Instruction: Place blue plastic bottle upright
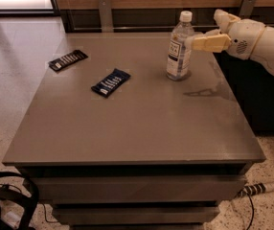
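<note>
The plastic bottle (179, 47) stands upright on the grey table (137, 128) near its far right side. It is clear, with a white cap and a dark blue and white label. My gripper (205, 28) is just to the right of the bottle at about neck height. It is open and holds nothing. The near finger (209, 42) points at the bottle's upper part and its tip is at or almost at the bottle. The far finger (223, 17) is behind and to the right.
Two dark snack wrappers lie on the table: one (110, 82) at the middle left, one (68, 60) near the far left edge. A wooden wall with metal posts runs behind the table. A power strip (256, 189) and cables lie on the floor at right.
</note>
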`<state>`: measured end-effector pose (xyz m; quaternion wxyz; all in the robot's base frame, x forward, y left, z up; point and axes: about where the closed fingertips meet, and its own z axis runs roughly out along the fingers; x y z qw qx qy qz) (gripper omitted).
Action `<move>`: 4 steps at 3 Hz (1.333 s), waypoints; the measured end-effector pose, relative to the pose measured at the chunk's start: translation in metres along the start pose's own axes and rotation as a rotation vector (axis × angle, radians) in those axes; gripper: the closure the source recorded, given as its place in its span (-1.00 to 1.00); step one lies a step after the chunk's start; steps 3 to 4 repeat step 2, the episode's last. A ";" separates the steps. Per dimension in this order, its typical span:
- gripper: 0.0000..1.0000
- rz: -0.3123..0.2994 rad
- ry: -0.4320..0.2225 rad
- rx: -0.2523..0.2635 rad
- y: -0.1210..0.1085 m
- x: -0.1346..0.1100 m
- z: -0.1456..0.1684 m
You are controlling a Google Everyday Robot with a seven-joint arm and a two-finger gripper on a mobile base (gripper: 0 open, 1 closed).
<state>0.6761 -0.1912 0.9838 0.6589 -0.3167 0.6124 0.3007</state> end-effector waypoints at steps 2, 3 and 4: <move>-1.00 -0.022 -0.024 0.193 -0.017 -0.038 -0.085; -1.00 -0.022 -0.024 0.193 -0.017 -0.038 -0.085; -1.00 -0.022 -0.024 0.193 -0.017 -0.038 -0.085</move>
